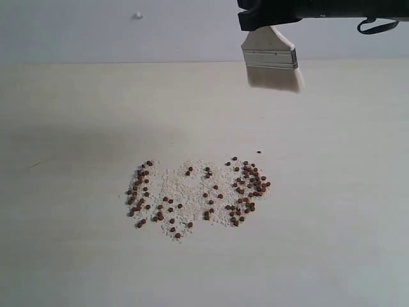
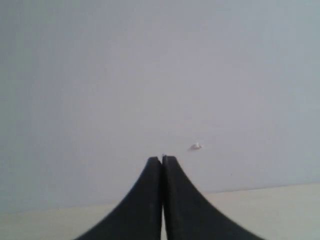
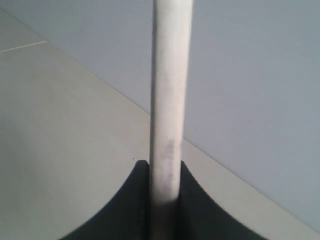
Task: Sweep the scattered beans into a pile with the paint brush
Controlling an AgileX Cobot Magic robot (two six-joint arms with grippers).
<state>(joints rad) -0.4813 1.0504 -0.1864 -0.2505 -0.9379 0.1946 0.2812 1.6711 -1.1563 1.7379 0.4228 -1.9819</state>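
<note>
Reddish-brown beans (image 1: pixel 198 192) lie scattered over a patch of whitish crumbs on the pale table, thickest at the patch's left and right sides. High above and behind them hangs the paint brush (image 1: pixel 271 61), bristles down, its handle held by my right gripper (image 1: pixel 268 19) at the top edge. The right wrist view shows the brush (image 3: pixel 170 100) edge-on, clamped between the black fingers of my right gripper (image 3: pixel 165 167). My left gripper (image 2: pixel 162 159) is shut on nothing and faces the wall; the exterior view does not show it.
The pale table (image 1: pixel 77 256) meets a grey-white wall (image 1: pixel 96 32) at the back. A small white mark (image 1: pixel 137 15) sits on the wall, and the same white mark (image 2: pixel 196 146) shows in the left wrist view. One stray bean (image 1: pixel 258 152) lies just behind the patch.
</note>
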